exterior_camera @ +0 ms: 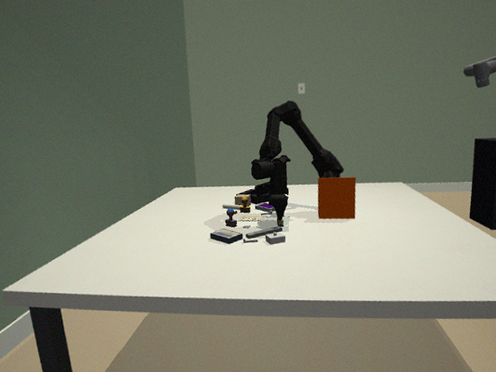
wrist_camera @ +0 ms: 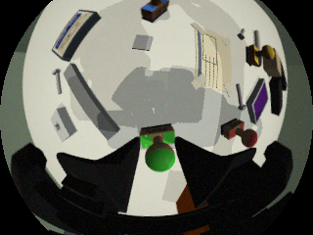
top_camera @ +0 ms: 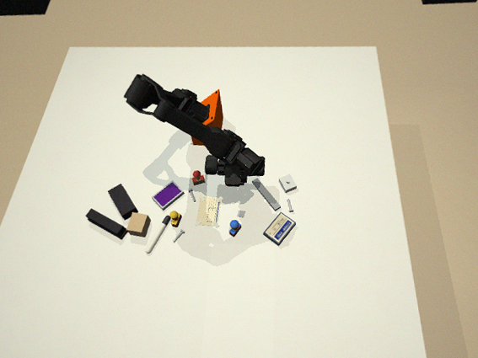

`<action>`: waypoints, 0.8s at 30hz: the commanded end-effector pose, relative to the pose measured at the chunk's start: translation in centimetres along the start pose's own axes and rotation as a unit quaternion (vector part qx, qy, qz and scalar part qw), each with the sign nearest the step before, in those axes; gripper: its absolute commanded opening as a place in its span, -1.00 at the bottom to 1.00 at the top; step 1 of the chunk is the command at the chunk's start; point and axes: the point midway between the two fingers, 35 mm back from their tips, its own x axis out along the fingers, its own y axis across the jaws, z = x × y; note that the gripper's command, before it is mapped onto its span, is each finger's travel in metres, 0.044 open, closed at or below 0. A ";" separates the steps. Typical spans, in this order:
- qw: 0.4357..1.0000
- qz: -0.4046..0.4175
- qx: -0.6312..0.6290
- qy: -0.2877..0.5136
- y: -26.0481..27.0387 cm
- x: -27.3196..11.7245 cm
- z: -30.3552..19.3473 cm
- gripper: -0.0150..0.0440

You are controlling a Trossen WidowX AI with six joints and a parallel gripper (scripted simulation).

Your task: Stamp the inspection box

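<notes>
The green-knobbed stamp (wrist_camera: 159, 160) (exterior_camera: 279, 222) stands upright between the fingers of my gripper (wrist_camera: 156, 140) (exterior_camera: 281, 218). The fingers are low and part open, with a small gap beside the knob. The arm hides this stamp in the top view, and its label is unreadable. Red (top_camera: 197, 177) (wrist_camera: 232, 128), blue (top_camera: 234, 225) (exterior_camera: 230, 217) and yellow (top_camera: 174, 218) (exterior_camera: 244, 204) stamps stand around the cream card (top_camera: 202, 210) (wrist_camera: 210, 73). I see no print on the card, but its box is too small to make out. The purple ink pad (top_camera: 168, 194) (wrist_camera: 260, 100) lies uncovered.
A closed tin marked as a stamp pad (top_camera: 278, 228) (wrist_camera: 75, 35), a grey bar (top_camera: 266, 193) (wrist_camera: 88, 98) and a pale block (top_camera: 288, 183) lie on one side. A marker (top_camera: 156, 236), a wooden block (top_camera: 138, 224) and two black blocks (top_camera: 122, 200) (top_camera: 105, 223) lie on the other.
</notes>
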 end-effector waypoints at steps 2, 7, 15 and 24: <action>1.000 0.000 0.000 0.000 0.0 -0.1 0.0 0.09; 1.000 0.000 0.000 0.000 0.0 -0.1 0.0 -0.03; 1.000 0.000 0.000 0.000 0.0 -0.1 0.0 -0.21; 1.000 0.001 0.000 0.000 0.0 -0.3 0.1 -0.49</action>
